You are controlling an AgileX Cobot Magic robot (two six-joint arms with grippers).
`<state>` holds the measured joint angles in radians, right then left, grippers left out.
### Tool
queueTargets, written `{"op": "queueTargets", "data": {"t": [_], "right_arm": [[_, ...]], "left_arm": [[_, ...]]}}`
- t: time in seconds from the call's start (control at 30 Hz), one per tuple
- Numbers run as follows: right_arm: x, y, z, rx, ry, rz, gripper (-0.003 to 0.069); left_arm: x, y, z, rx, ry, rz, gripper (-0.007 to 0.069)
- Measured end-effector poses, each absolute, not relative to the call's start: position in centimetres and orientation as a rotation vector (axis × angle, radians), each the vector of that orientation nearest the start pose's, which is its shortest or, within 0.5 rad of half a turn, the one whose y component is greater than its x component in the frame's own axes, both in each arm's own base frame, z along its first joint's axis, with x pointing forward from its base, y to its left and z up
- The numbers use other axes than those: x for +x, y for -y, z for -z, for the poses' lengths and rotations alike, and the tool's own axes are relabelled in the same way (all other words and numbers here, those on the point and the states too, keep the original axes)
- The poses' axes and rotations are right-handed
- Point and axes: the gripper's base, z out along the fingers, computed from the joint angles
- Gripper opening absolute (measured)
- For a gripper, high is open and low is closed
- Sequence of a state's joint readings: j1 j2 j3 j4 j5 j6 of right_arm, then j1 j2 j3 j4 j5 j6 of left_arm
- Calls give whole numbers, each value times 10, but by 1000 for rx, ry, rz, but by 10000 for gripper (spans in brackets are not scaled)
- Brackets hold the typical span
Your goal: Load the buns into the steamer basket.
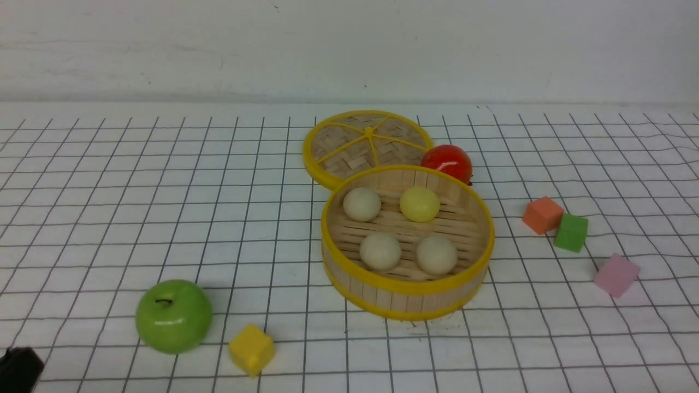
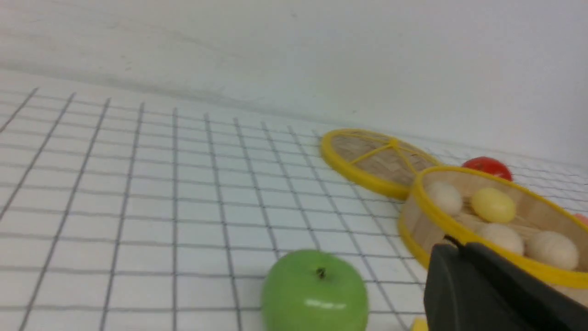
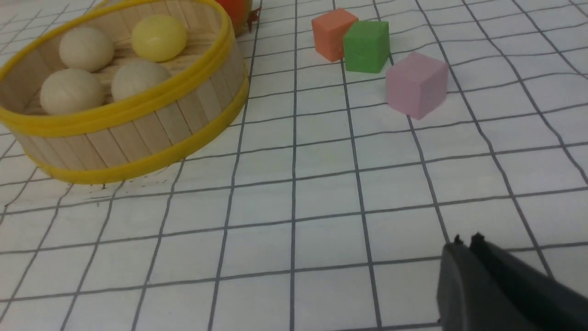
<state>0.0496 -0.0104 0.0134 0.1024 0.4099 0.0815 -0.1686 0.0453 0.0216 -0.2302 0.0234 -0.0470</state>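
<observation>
The steamer basket (image 1: 407, 297) stands at the table's middle. Inside it lie three cream-white buns (image 1: 361, 204), (image 1: 380, 251), (image 1: 436, 255) and one pale yellow bun (image 1: 419, 204). The basket (image 2: 452, 227) and its buns also show in the left wrist view, and the basket (image 3: 151, 133) shows in the right wrist view. My left gripper (image 1: 19, 368) is a dark tip at the front left corner, near the green apple; in the left wrist view the left gripper (image 2: 452, 246) is shut and empty. My right gripper (image 3: 465, 241) is shut and empty, low over the bare grid, well apart from the basket.
The flat woven lid (image 1: 367, 144) lies behind the basket, a red ball (image 1: 446, 162) beside it. A green apple (image 1: 173, 315) and yellow cube (image 1: 251, 349) sit front left. Orange (image 1: 542, 214), green (image 1: 571, 232) and pink (image 1: 616, 274) cubes lie to the right.
</observation>
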Motion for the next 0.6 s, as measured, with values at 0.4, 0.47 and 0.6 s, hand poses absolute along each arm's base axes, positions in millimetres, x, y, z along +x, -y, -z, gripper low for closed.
{"op": "queueTargets", "data": {"t": [0.4,0.47,0.6], "right_arm": [[51,-6,-173,92,-1896,-192,24],[51,-6,-173,92,-1896,-192,27],[51,-6,-173,92,-1896,-192,32]], "left_arm": [[53,3,-170,-268,-1868,265,-13],[53,3,-170,-272,-1869,266,-13],[53,3,-170,-272,-1869,266,-13]]}}
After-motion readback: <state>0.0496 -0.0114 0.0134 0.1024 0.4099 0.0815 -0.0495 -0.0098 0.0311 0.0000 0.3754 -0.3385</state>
